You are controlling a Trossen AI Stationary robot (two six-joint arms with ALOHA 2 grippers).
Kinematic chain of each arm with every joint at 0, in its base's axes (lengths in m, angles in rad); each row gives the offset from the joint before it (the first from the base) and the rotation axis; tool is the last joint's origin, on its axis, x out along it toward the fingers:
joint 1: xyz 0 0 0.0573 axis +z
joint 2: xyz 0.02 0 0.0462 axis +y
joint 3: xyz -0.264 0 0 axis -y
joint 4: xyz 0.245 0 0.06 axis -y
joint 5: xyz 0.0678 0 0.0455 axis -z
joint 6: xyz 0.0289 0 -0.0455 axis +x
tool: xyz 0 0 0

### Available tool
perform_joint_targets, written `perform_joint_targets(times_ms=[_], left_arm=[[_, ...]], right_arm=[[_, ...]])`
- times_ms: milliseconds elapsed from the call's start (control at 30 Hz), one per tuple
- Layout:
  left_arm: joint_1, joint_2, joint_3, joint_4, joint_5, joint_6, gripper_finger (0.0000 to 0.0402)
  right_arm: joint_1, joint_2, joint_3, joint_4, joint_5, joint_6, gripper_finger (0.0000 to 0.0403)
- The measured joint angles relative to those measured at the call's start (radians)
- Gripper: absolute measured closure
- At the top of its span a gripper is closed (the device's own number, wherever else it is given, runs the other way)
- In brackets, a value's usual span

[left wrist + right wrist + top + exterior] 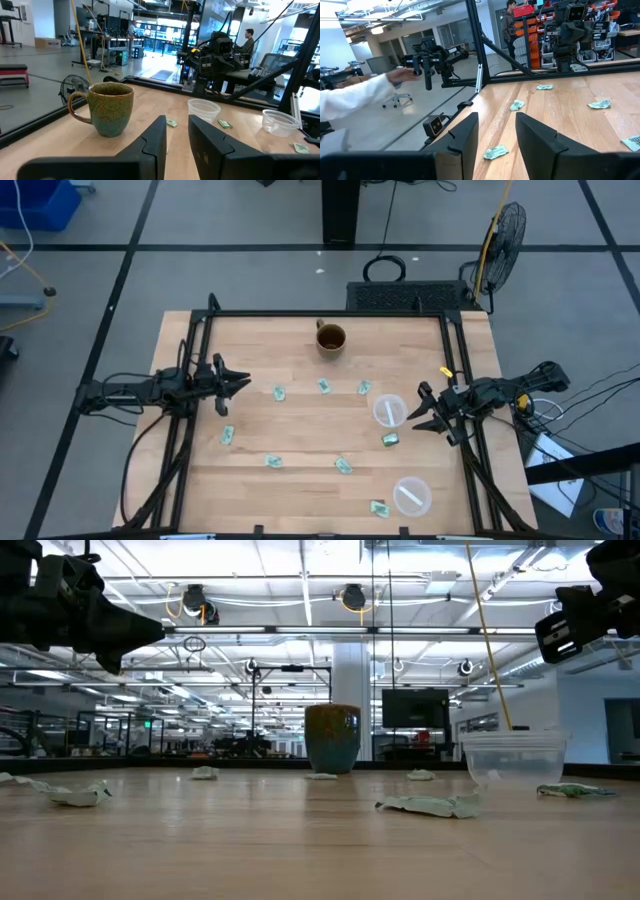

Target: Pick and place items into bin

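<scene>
While I hovered above the table point(300, 480), no writing was legible.
Left gripper point(243, 384): fingers parted, empty.
Right gripper point(420, 408): parted, empty.
Wrapped pieces point(279, 392): scattered, unlabelled.

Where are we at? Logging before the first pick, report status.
Left claw open, right claw open, both hovering at table edges. Wrapped pieces scattered on table, none picked. Mug and two clear cups among them.

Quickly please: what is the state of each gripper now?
Left gripper: open, holding nothing.
Right gripper: open, holding nothing.
</scene>
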Motion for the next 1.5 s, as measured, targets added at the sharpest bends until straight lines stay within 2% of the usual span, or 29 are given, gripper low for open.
perform_joint_targets(times_ms=[400,633,767,967,1133,1300,1367,1500], left_arm=[[0.000,0.000,0.000,0.001,0.000,-0.004,0.0316],[0.000,0.000,0.000,0.005,-0.001,-0.086,0.0316],[0.000,0.000,0.000,0.003,-0.001,-0.198,0.0316],[0.000,0.001,0.001,-0.012,-0.047,-0.210,0.0316],[0.000,0.031,0.002,-0.016,-0.045,-0.256,0.0316],[0.000,0.102,0.002,-0.017,-0.049,-0.253,0.0316],[0.000,0.142,0.002,-0.019,-0.049,-0.253,0.0316],[0.000,0.241,0.002,-0.017,-0.075,-0.250,0.0316]], right_arm=[[0.000,0.000,0.000,0.000,0.000,0.000,0.0277],[0.000,0.000,0.000,0.000,0.000,0.000,0.0277],[0.000,0.000,0.000,0.005,0.003,-0.012,0.0277],[-0.001,0.000,0.000,0.141,0.009,-0.135,0.0277],[-0.001,0.000,0.000,0.235,0.003,-0.141,0.0277],[-0.001,0.002,0.000,0.239,0.005,-0.147,0.0277],[-0.001,0.002,0.000,0.247,0.036,-0.198,0.0277],[-0.001,0.007,0.000,0.249,0.179,-0.301,0.0277]])
